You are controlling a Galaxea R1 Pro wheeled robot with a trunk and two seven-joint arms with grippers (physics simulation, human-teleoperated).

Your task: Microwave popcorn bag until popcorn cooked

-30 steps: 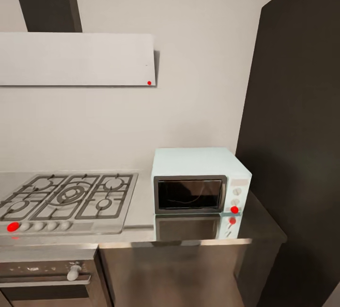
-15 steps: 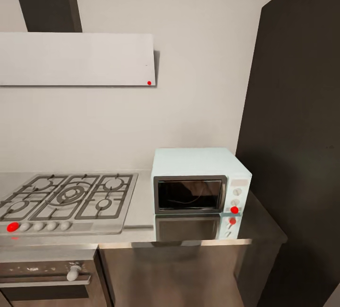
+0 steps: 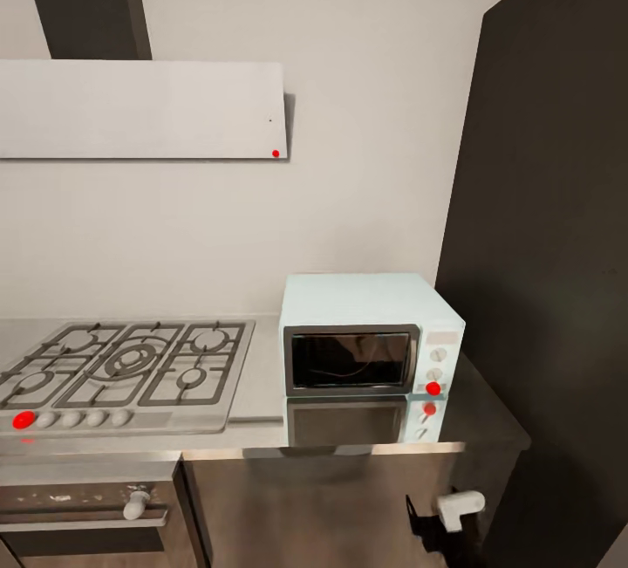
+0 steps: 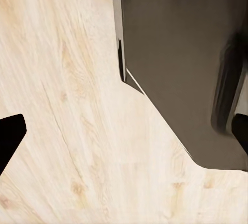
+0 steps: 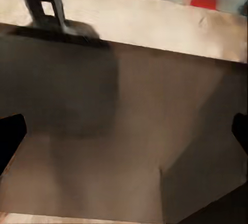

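The pale mint-blue microwave [image 3: 371, 334] stands on the grey countertop [image 3: 262, 415] to the right of the hob, its dark glass door shut. The popcorn bag is out of view. My right gripper [image 3: 425, 523] is low at the head view's bottom right, in front of the dark cabinet front below the microwave. In the right wrist view this gripper [image 5: 124, 136] is open, its fingertips [image 5: 10, 136] wide apart, facing the cabinet front under the countertop's edge. My left gripper [image 4: 124, 136] is open over the wooden floor beside a dark cabinet.
A gas hob [image 3: 122, 367] with black grates takes up the countertop's left. A black built-in oven [image 3: 87, 516] with a white knob sits below it. A tall dark panel [image 3: 549, 289] walls off the right side. A range hood [image 3: 139, 110] hangs above.
My right gripper has risen into the head view at the bottom right, below the microwave. The microwave and the rest of the scene have not moved.
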